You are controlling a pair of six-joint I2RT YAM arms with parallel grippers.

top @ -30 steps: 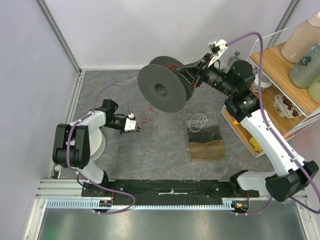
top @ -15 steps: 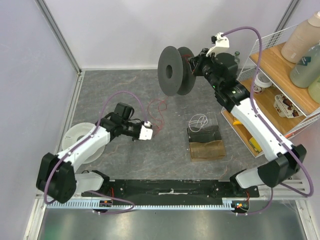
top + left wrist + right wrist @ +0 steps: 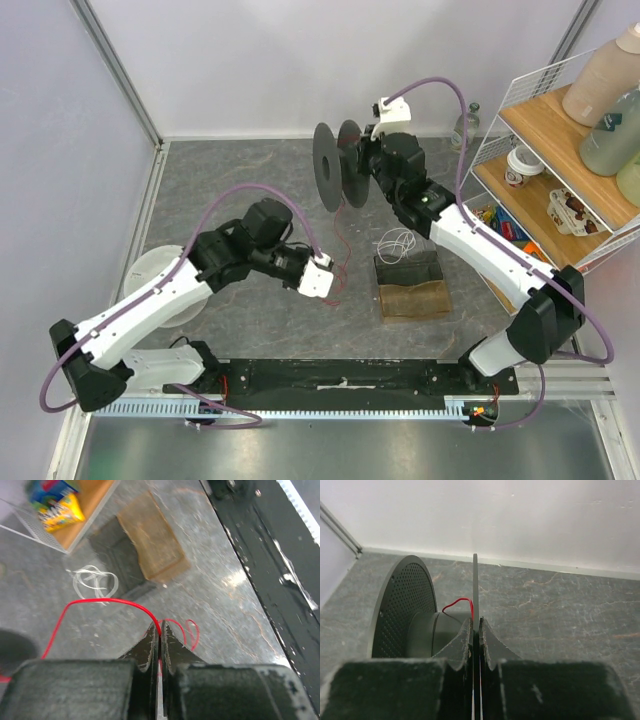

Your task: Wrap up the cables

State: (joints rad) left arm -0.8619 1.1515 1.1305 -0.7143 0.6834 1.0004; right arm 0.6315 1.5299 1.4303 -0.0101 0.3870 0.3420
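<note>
**Top view:** right claw [image 3: 358,172] grips the dark spool [image 3: 335,165] by one flange. The spool hangs above the tabletop [image 3: 230,190] at 12 o'clock with its axle level, likely so wire can feed onto the hub. Left claw [image 3: 322,282] sits at the spool's 6 o'clock. Red wire [image 3: 343,250] runs slack between them.

**Left wrist:** fingers pressed together, pinching the wire [image 3: 100,601]. It arcs off toward 9 o'clock, with spare curls at 3 o'clock. The pinch probably serves as a guide.

**Right wrist:** fingers clamped on the flange rim. A short wire loop [image 3: 456,602] lies on the hub at 11 o'clock.
</note>
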